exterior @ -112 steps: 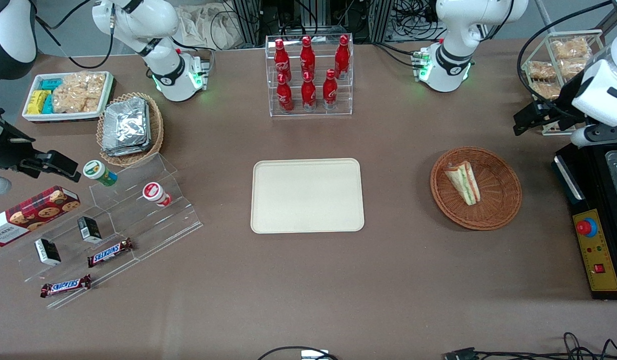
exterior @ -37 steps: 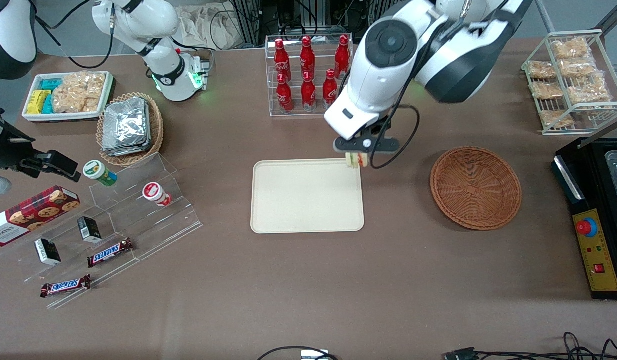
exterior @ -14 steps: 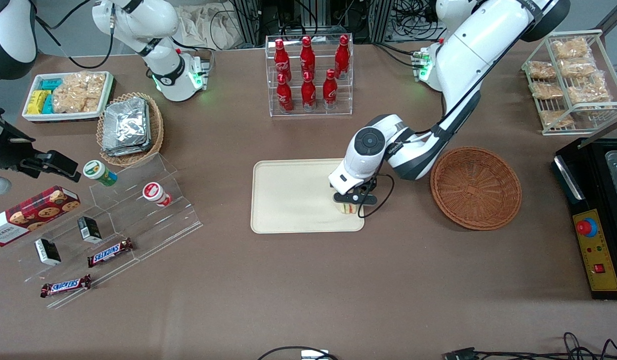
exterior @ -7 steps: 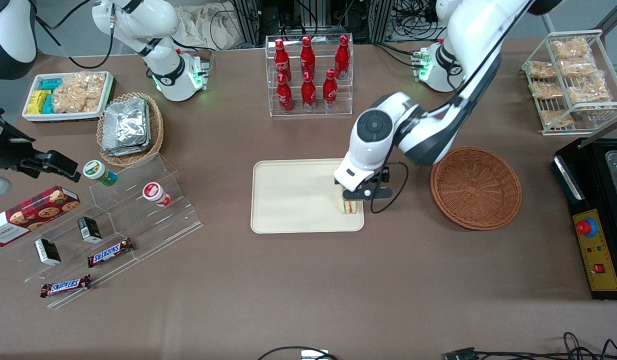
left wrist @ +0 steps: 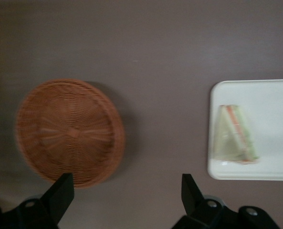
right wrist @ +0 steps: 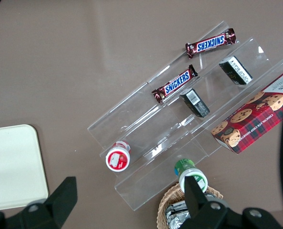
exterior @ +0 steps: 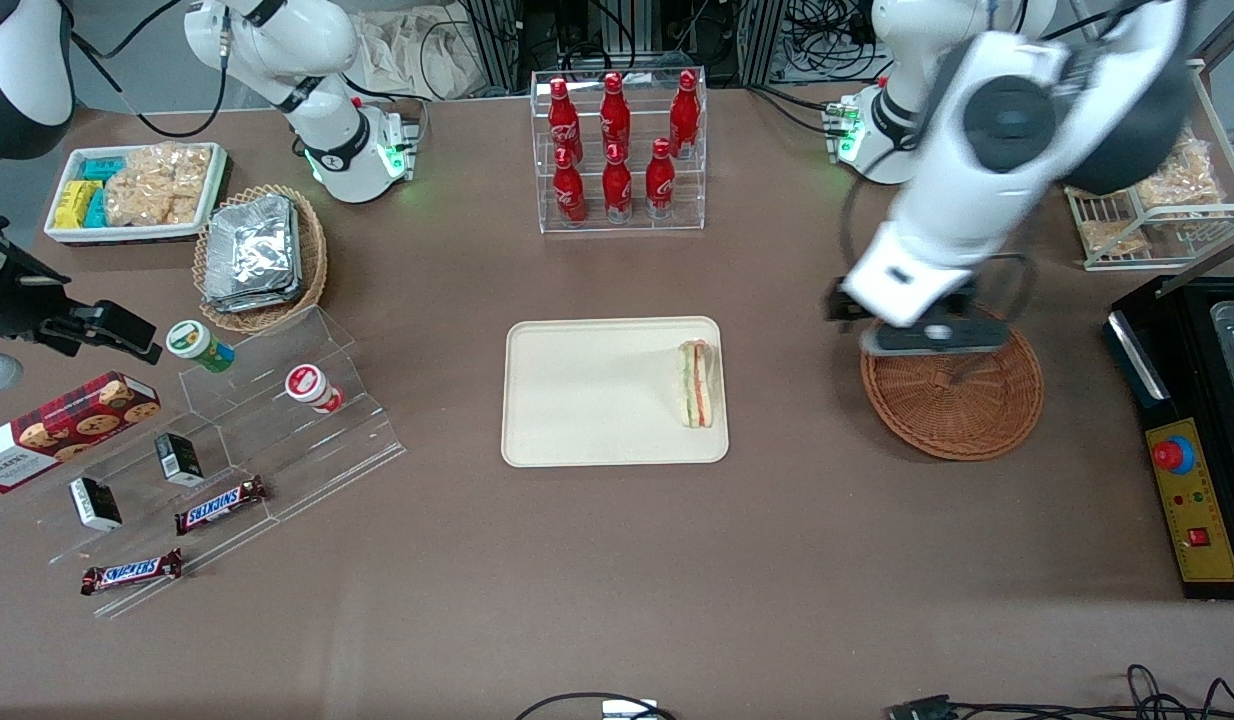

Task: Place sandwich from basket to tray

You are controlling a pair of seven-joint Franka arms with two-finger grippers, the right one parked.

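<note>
We see the sandwich [exterior: 699, 384] lying on the tray [exterior: 587, 400], close along the tray edge nearest the basket [exterior: 962, 405], with bare tray beside it. A broad strip of bare brown surface [exterior: 797, 500] separates tray and basket. At lower left of the front view, two bars read SNICKERS [exterior: 220, 504]. Our gripper [exterior: 927, 335] hangs above the basket rim, spread wide, holding nothing.

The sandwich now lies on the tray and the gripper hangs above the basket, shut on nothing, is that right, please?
Not quite: the gripper is open, as the left wrist view shows. The sandwich does lie on the tray, and the gripper does hang above the basket.
</note>
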